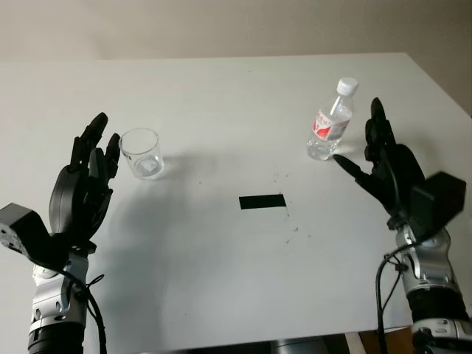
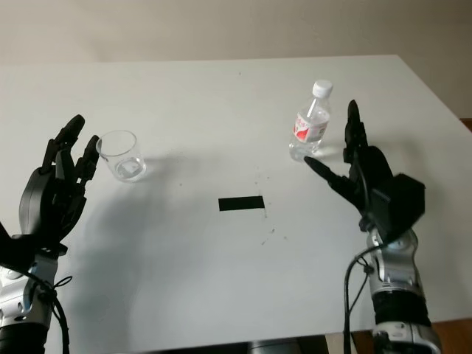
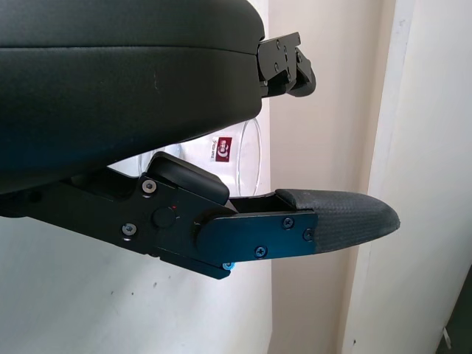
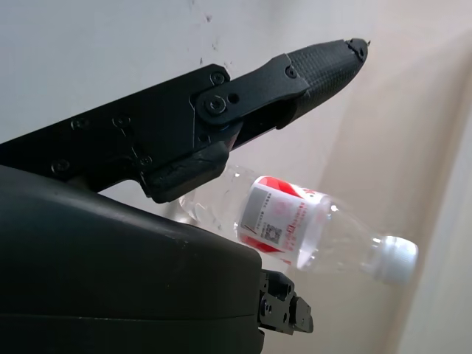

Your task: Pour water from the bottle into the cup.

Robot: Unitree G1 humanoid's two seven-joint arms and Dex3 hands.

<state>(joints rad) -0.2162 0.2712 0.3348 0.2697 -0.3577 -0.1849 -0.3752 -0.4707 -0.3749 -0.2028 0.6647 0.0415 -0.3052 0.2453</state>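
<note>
One clear plastic bottle (image 1: 330, 122) is standing upright on the white table (image 1: 221, 265) at the far right, its long axis running vertically, white cap on top and a red-and-white label wrapping its middle. The right hand (image 1: 380, 166) is hovering just beside it, open and holding nothing, its black fingers (image 1: 377, 122) reaching toward the bottle without touching it. Well apart at the far left, a transparent round cup (image 1: 141, 153) is sitting upright with its mouth facing up. The left hand (image 1: 85, 177) is waiting just beside the cup, open and grasping nothing. Between them, a small black rectangular strip (image 1: 262, 201) is lying flat on the table.
</note>
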